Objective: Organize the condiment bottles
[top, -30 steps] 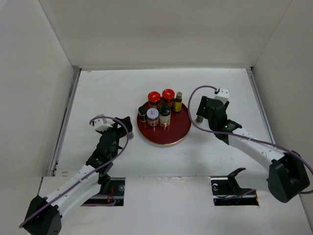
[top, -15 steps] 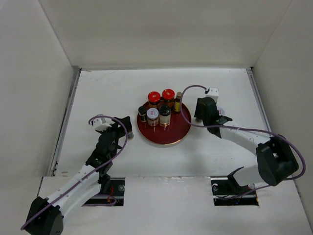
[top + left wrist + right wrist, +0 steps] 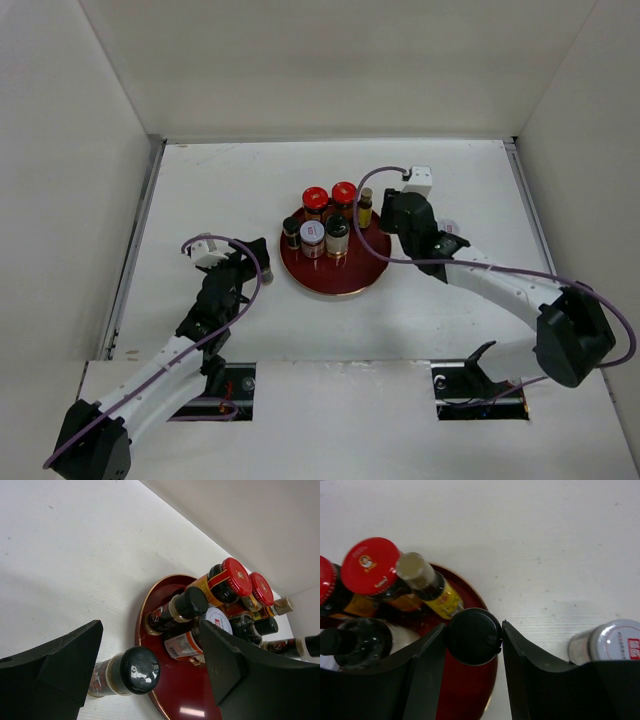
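Right gripper (image 3: pixel 472 645) clamps a black-capped bottle (image 3: pixel 473 636) upright, axis vertical, over the tray's (image 3: pixel 470 685) right rim mid-bench; a second ago it hung further right. Left gripper (image 3: pixel 150 650) gapes around a second bottle (image 3: pixel 125 672), also upright

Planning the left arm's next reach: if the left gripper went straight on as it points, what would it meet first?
Probably the small dark black-capped bottle, framed between the open fingers of the left gripper, just outside the rim of the round dark red tray; depth is hard to judge.
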